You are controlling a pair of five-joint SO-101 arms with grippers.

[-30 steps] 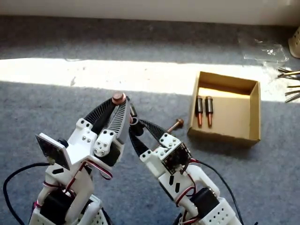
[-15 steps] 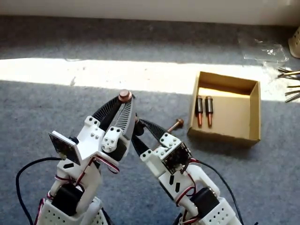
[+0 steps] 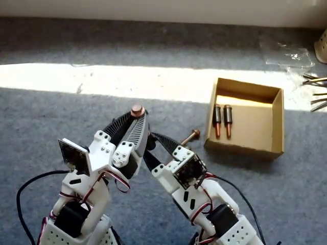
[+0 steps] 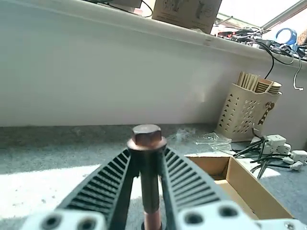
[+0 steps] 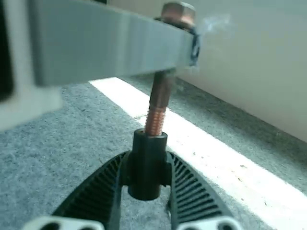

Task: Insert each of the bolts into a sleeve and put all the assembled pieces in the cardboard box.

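Mating is judged underway: bolt (image 4: 147, 143), clamped by left gripper (image 3: 135, 117), is tipped into sleeve (image 5: 148, 151) held by right gripper (image 5: 147, 176), nine o'clock of cardboard box (image 3: 278, 122); straight push needed.

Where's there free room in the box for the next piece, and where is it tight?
In the box, the right half, between the two pieces and the right wall, is bare. The carpet left of the left gripper is open too. It is tight between the right gripper and the box, where a loose bolt lies.
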